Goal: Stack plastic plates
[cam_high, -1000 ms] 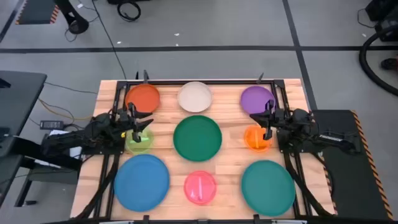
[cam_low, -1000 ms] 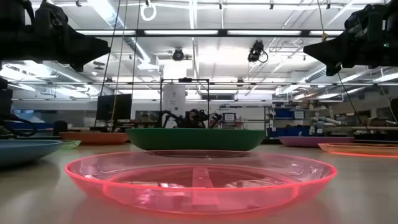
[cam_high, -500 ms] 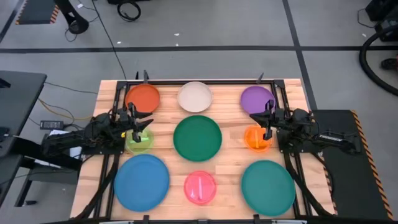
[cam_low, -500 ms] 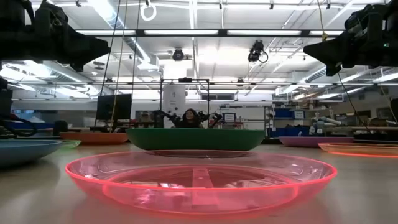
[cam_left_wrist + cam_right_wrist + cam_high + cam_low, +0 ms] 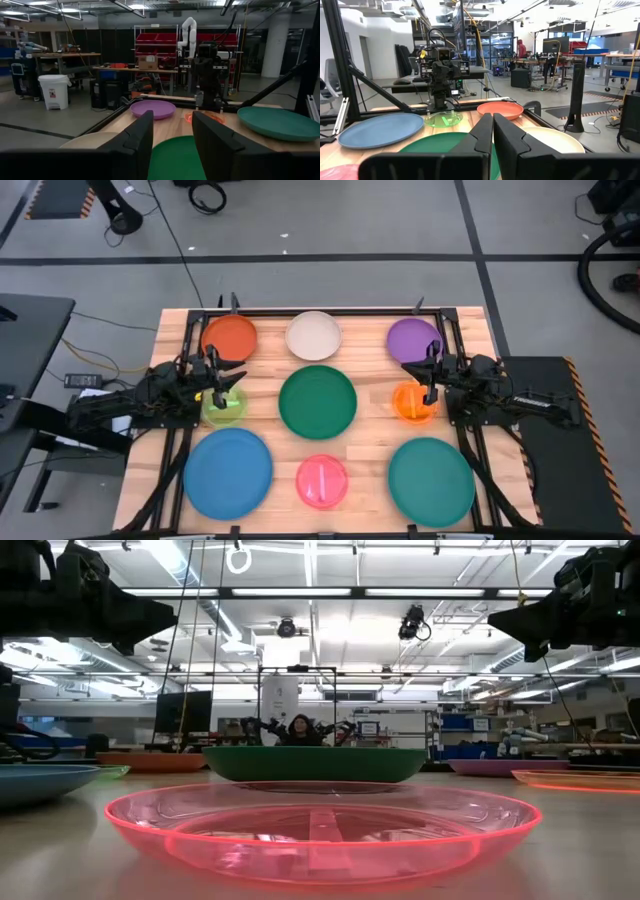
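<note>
Nine plates lie singly, flat on their bases, on the wooden table. Far row: red-orange, cream, purple. Middle row: lime, dark green, orange. Near row: blue, pink, teal. My left gripper hovers above the lime plate, open, pointing toward the dark green plate. My right gripper hovers above the orange plate, shut, pointing at the dark green plate. Both stand well above the table in the low view.
A black frame runs along the table's far and side edges. Bare wood shows between the plates. The arm bases stand at the table's left and right. A person shows far off in the room behind the dark green plate.
Neither arm nor any plate has moved. In the low view a person has come into sight in the room far behind the dark green plate.
</note>
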{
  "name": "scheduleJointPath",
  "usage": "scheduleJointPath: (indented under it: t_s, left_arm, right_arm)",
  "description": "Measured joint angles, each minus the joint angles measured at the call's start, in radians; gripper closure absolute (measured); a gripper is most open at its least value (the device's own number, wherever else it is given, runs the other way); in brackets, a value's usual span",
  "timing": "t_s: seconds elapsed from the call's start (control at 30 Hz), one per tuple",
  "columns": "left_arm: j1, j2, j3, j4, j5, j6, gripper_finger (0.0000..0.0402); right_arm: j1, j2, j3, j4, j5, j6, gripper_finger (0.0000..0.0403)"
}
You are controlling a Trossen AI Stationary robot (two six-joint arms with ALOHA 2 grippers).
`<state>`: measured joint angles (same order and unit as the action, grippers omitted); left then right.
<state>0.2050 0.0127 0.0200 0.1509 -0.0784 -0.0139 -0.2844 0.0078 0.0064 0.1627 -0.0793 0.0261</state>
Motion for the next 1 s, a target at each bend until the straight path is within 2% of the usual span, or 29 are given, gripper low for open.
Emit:
scheduleJointPath:
  t_s: [0.47,0.7,0.8,0.9,1.0]
  left_arm:
    - [0.0,0.0,0.0,0.001,0.0,0.0,0.026]
    - [0.001,0.0,-0.001,0.2,-0.049,0.112,0.026]
    - [0.001,0.0,0.0,0.247,-0.048,0.06,0.026]
    - [0.0,0.0,0.0,0.215,-0.046,-0.046,0.026]
    - [0.0,0.006,0.0,0.175,-0.043,-0.023,0.026]
  right_arm:
    - [0.0,0.0,0.0,0.0,0.0,0.0,0.0378]
    - [0.0,0.0,0.0,0.0,0.0,0.0,0.0378]
    - [0.0,0.0,0.0,0.0,0.0,0.0,0.0378]
    - [0.0,0.0,0.0,0.0,0.0,0.0,0.0378]
    - [0.0,0.0,0.0,0.0,0.0,0.0,0.0378]
